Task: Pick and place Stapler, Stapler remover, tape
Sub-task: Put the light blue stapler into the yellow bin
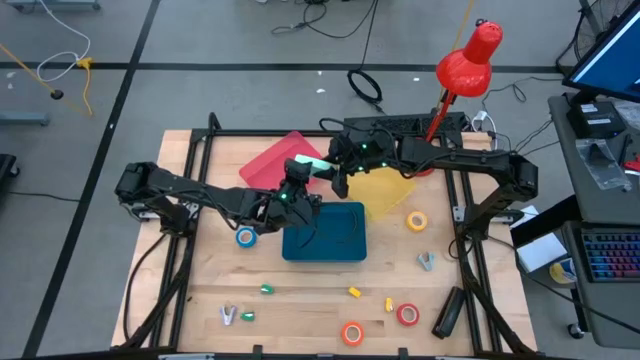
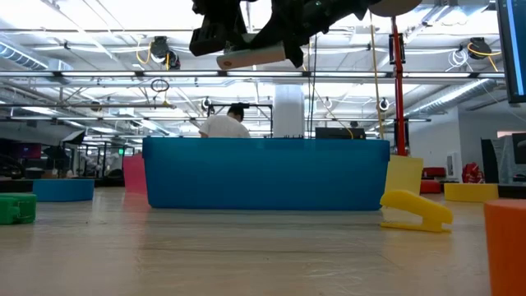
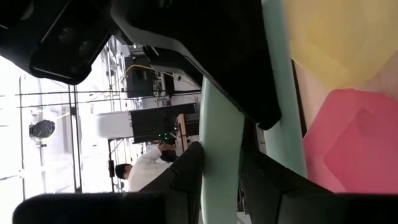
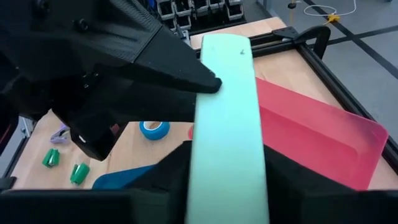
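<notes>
Pale green stapler held between both claws above the blue tray

In the high view, centre frame, the left claw (image 1: 300,180) and the right claw (image 1: 335,175) meet over the blue tray (image 1: 345,245), each pinching one end of the pale green stapler (image 1: 318,166), which hangs well above the counter (image 1: 300,300). The right wrist view shows the stapler (image 4: 225,118) running between that claw's dark fingers (image 4: 171,168). A blue tape roll (image 1: 246,237) lies just left of the tray, a yellow roll (image 1: 416,220) to its right, and orange (image 1: 352,333) and red (image 1: 407,315) rolls at lower right. A stapler remover (image 1: 427,261) sits right of the tray, another (image 1: 229,316) at lower left.
</notes>
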You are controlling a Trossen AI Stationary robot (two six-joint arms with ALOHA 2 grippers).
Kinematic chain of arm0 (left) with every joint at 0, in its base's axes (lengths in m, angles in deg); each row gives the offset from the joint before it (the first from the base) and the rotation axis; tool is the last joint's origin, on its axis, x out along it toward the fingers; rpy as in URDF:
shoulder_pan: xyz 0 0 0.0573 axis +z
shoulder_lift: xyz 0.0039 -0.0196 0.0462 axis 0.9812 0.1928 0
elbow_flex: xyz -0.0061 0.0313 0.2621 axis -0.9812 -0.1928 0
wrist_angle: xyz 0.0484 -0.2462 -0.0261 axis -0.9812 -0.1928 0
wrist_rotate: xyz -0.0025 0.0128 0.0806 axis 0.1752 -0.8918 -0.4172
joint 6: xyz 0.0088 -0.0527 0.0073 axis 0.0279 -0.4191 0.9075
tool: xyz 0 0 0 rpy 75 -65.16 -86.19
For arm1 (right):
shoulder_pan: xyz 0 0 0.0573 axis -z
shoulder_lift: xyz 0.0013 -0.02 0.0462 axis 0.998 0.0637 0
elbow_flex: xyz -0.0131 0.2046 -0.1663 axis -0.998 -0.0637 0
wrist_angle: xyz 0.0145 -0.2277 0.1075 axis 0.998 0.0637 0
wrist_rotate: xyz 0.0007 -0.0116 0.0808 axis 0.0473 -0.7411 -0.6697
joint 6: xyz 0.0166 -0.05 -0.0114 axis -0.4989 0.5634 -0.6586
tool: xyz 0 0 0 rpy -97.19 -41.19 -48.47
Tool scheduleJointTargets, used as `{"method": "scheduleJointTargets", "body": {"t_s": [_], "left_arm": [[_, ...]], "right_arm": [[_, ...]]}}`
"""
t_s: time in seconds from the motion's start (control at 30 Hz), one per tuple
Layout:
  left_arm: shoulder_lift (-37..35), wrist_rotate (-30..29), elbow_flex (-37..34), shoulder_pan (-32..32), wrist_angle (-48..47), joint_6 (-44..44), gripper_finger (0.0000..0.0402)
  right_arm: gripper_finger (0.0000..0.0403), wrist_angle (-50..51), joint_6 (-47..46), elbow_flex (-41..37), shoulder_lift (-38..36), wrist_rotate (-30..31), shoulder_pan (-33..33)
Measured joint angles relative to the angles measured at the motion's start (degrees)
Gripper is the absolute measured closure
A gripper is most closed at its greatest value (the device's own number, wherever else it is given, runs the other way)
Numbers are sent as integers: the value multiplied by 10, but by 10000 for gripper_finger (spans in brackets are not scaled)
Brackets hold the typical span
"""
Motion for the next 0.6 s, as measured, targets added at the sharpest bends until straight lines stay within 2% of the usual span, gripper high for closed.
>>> {"method": "scheduleJointTargets", "body": {"t_s": [0.03, 0.33, 0.5, 0.6], "left_arm": [[0, 0, 0, 0, 0, -1, 309], [0, -8, 0, 0, 0, -23, 309], [1, -26, 0, -2, 6, -31, 308], [1, -44, 0, -5, 22, -46, 294]], "right_arm": [[290, 0, 0, 0, 0, -6, 0], [291, 2, 0, 0, 0, -19, 1], [291, 19, 2, 1, -1, 3, 2], [291, 23, 2, 2, -1, 9, 2]]}}
